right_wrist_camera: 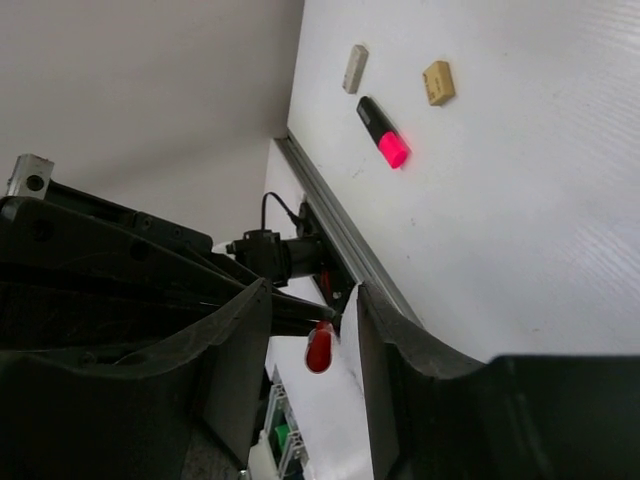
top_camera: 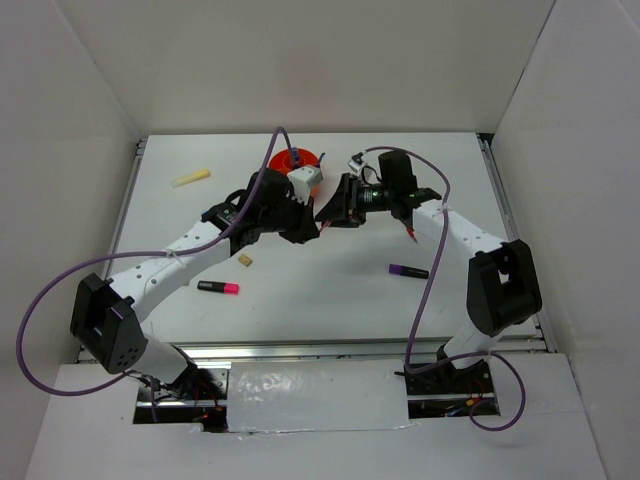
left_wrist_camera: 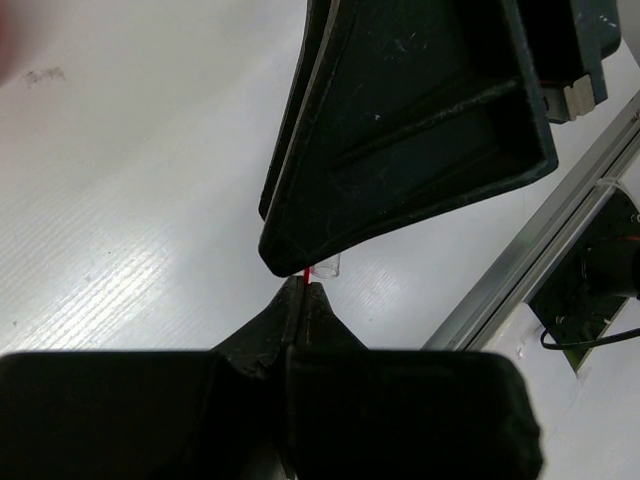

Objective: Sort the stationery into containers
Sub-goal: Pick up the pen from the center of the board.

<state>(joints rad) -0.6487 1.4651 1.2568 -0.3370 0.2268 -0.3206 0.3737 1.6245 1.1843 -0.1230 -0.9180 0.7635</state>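
Note:
My left gripper (top_camera: 308, 232) (left_wrist_camera: 302, 287) is shut on a thin red pen (left_wrist_camera: 303, 274) with a clear end piece (left_wrist_camera: 328, 267). My right gripper (top_camera: 330, 213) (right_wrist_camera: 313, 290) faces it tip to tip at the table's middle. Its jaws stand apart around the pen's red end (right_wrist_camera: 320, 347), with gaps on both sides. The orange pot (top_camera: 278, 162) stands just behind both grippers, partly hidden by them. On the table lie a pink-black highlighter (top_camera: 218, 288) (right_wrist_camera: 382, 133), a tan eraser (top_camera: 245, 261) (right_wrist_camera: 438, 82), a purple-black marker (top_camera: 408, 271) and a yellow stick (top_camera: 191, 178).
A pale eraser (right_wrist_camera: 354, 68) lies near the highlighter. A metal rail (top_camera: 360, 350) (left_wrist_camera: 540, 250) runs along the table's near edge. White walls (top_camera: 90, 150) close the left, right and far sides.

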